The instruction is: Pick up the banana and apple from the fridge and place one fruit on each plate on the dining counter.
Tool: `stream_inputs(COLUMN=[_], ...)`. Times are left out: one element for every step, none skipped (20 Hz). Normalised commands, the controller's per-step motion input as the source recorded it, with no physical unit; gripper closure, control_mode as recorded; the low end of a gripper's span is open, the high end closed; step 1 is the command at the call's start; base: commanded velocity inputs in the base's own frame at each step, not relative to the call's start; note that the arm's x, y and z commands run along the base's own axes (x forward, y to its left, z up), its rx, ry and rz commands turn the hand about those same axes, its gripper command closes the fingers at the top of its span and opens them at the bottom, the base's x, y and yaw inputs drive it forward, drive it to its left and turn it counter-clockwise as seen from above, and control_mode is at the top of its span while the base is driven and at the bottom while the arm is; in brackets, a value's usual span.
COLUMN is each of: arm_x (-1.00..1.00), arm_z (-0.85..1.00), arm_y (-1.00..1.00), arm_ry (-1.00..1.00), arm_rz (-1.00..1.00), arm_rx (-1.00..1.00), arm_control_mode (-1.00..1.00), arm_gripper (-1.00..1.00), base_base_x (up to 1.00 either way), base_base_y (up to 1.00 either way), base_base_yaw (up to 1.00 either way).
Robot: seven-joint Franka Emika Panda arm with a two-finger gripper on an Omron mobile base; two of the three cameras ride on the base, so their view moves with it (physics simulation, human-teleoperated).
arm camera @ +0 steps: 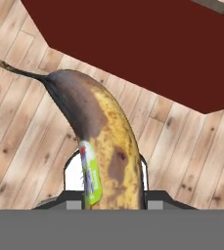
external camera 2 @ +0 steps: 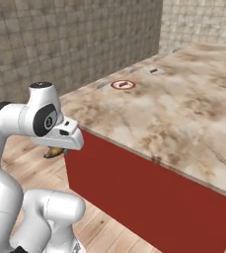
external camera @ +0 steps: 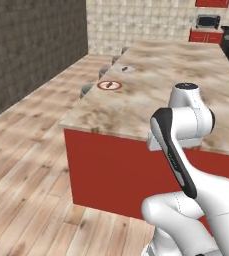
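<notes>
The dining counter [external camera: 186,90] carries the red-rimmed plate [external camera: 109,85] and the pale plate [external camera: 126,69] near its left edge. The gripper [arm camera: 106,197] is closed on the banana [arm camera: 101,141], holding it over the wooden floor [arm camera: 25,127] beside the counter's red base.

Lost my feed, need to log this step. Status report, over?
Gripper shut on the banana, above the wood floor. Plates on the dining counter: red-rimmed plate nearer, pale plate beyond. Counter's red base ahead.
</notes>
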Motion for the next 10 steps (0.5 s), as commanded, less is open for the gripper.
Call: stream_inputs(arm_x=[0.00,0.00,0.00,0.00,0.00,0.00,0.00,0.00,0.00,0.00], arm_z=[0.00,0.00,0.00,0.00,0.00,0.00,0.00,0.00,0.00,0.00], arm_y=[0.00,0.00,0.00,0.00,0.00,0.00,0.00,0.00,0.00,0.00], arm_ry=[0.00,0.00,0.00,0.00,0.00,0.00,0.00,0.00,0.00,0.00], arm_rz=[0.00,0.00,0.00,0.00,0.00,0.00,0.00,0.00,0.00,0.00], arm_rx=[0.00,0.00,0.00,0.00,0.00,0.00,0.00,0.00,0.00,0.00], arm_control_mode=[1.00,1.00,1.00,1.00,1.00,1.00,1.00,1.00,1.00,1.00], arm_gripper=[1.00,1.00,1.00,1.00,1.00,1.00,1.00,1.00,1.00,1.00], base_base_x=[0.70,0.75,0.86,0.95,1.00,1.00,1.00,1.00,1.00,1.00], base_base_y=[1.00,1.00,1.00,1.00,1.00,1.00,1.00,1.00,1.00,1.00], base_base_yaw=[-0.15,-0.18,-0.21,-0.25,-0.28,-0.32,-0.32,-0.30,-0.30,-0.30])
